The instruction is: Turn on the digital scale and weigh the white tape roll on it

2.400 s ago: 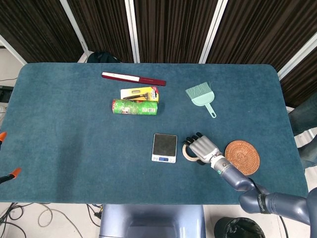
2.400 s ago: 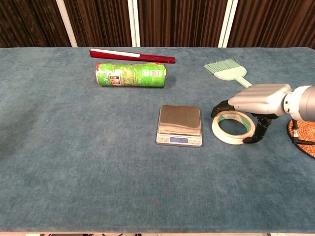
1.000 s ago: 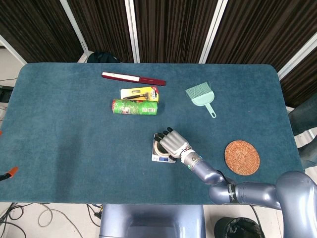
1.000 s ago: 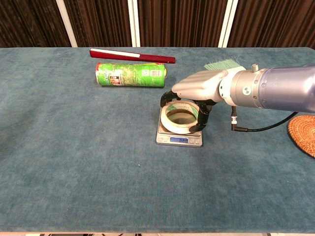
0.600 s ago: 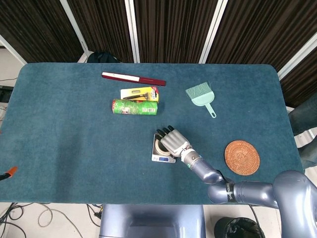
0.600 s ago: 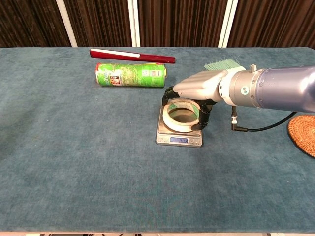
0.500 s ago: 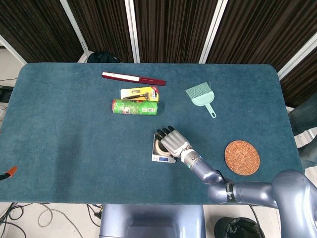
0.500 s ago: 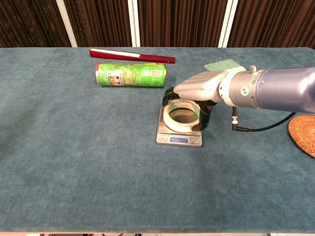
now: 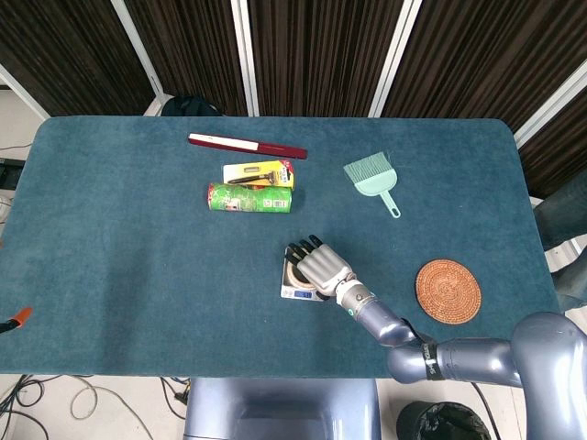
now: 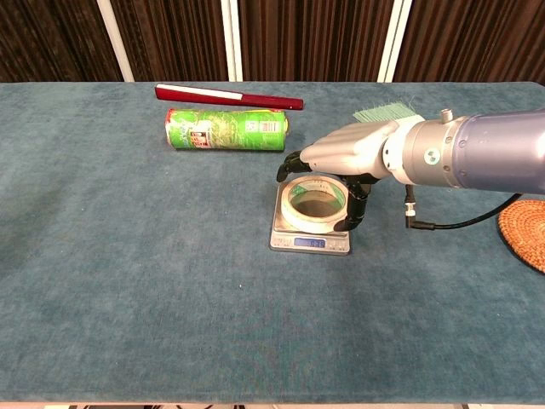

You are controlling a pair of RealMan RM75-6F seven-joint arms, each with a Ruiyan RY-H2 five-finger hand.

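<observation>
Chest view shows the white tape roll [image 10: 314, 204] lying flat on the platform of the digital scale [image 10: 311, 236], whose small blue display at the front edge is lit; the digits are too small to read. The right hand [image 10: 345, 158] is arched over the roll, thumb down beside its right side and fingertips [image 10: 288, 164] reaching past its far left edge. Whether the fingers press on the roll or stand just clear of it cannot be told, so neither can whether the hand grips it. The left hand just shows at the left edge of the head view.

By the look of things, the scale is on and the roll is placed, so the step in hand is the release. The next move calls for the fingers to spread and the hand to lift straight up, without dragging the roll or pressing on the platform, since any touch would spoil the reading.

Farther out on the blue table [image 10: 128, 281] lie a green cylindrical can [image 10: 226, 129], a long dark red case [image 10: 228, 96], a mint hand brush [image 9: 371, 179] and a woven coaster [image 9: 448, 291]. A yellow package [image 9: 260, 172] sits beside the can. What the can holds cannot be seen.
</observation>
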